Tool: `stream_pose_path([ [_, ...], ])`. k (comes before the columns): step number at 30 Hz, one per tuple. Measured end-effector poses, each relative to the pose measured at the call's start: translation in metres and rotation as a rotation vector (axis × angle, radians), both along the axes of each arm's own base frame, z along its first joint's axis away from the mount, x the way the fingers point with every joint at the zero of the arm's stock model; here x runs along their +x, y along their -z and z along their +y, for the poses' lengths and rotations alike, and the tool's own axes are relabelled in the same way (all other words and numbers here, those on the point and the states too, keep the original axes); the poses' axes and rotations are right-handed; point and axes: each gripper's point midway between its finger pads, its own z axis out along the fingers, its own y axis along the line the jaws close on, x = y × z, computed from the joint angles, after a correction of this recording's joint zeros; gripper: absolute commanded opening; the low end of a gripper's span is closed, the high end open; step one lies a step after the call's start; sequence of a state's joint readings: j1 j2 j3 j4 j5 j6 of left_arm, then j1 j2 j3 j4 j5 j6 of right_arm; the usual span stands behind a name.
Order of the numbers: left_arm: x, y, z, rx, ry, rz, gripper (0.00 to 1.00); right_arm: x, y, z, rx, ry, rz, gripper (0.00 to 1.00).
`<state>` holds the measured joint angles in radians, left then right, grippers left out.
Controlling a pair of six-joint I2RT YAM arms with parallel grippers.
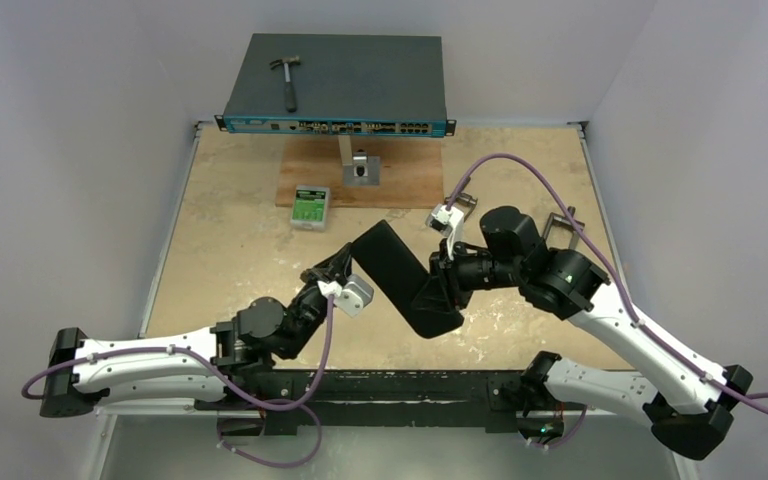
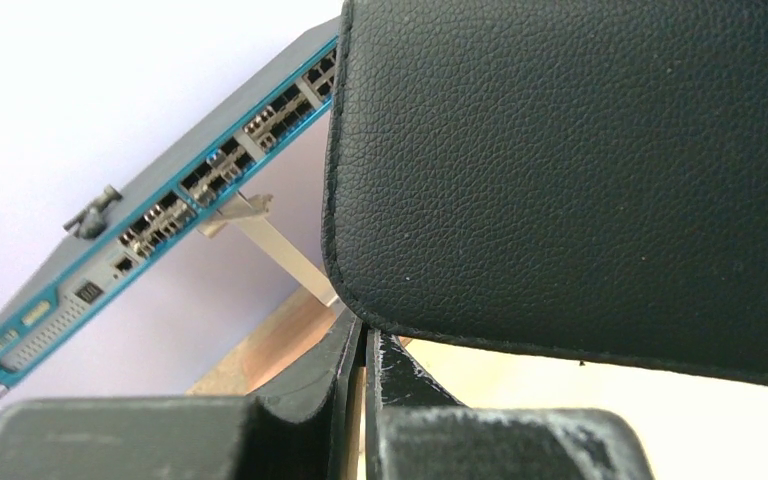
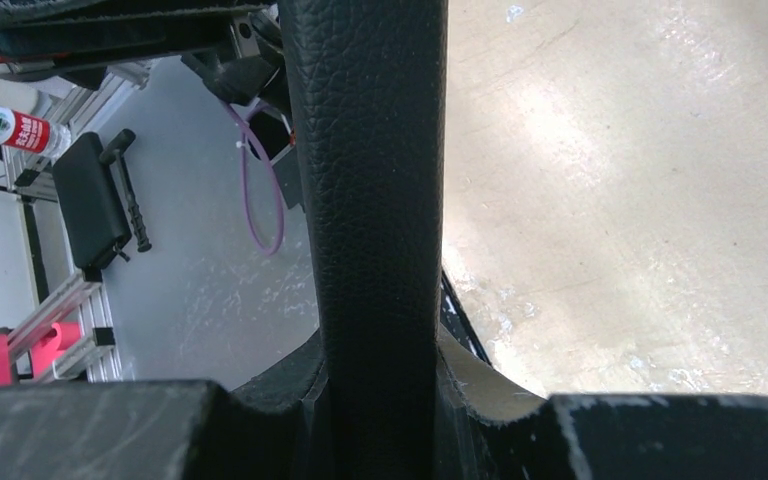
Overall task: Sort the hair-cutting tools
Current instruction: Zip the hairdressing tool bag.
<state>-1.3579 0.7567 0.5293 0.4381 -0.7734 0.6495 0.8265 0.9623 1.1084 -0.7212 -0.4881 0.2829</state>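
Two arms meet at one black case (image 1: 405,275) over the middle of the surface (image 1: 230,250). None of the hair-cutting tools shows in any view: no scissors, no comb, no clips. My guess is they are inside that case, so the sorting has yet to begin.

The case's long axis runs on a diagonal, from far-left to near-right. Its far end points toward the blue network switch (image 1: 335,85) with the hammer (image 1: 286,80) on top.

The right tool (image 1: 442,283) comes in from the right and pinches the case at its near-right end. Its wrist view shows the grained black material standing edge-on between the two fingers (image 3: 260,430).

The left tool (image 1: 343,262) sits at the left edge of the far end, its fingers (image 2: 335,375) pressed together. The case's stitched edge lies right at their tips. Whether they have nipped a thin lip of it I cannot tell.

Each arm is at its own end of the case, so neither has to reach. The coming move, as I judge it, turns on pulling those ends or flaps apart along the diagonal. The risk is the contents sliding out of the near-right end, which looks the lower one.
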Motion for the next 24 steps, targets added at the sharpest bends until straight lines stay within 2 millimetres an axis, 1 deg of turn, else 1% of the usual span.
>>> stream_pose_path([
  [10, -0.015, -0.022, 0.004, 0.178, 0.129, -0.083, 0.00, -0.011, -0.001, 0.000, 0.023, -0.040, -0.030, 0.00],
  [15, -0.018, -0.022, 0.003, 0.285, 0.158, -0.122, 0.00, -0.013, 0.002, 0.000, 0.018, -0.047, -0.027, 0.00],
  [20, -0.018, -0.028, 0.000, 0.358, 0.171, -0.156, 0.00, -0.014, 0.003, 0.000, 0.015, -0.050, -0.026, 0.00],
  [24, -0.020, -0.032, -0.004, 0.381, 0.196, -0.184, 0.00, -0.016, 0.012, 0.000, 0.005, -0.060, -0.013, 0.00],
])
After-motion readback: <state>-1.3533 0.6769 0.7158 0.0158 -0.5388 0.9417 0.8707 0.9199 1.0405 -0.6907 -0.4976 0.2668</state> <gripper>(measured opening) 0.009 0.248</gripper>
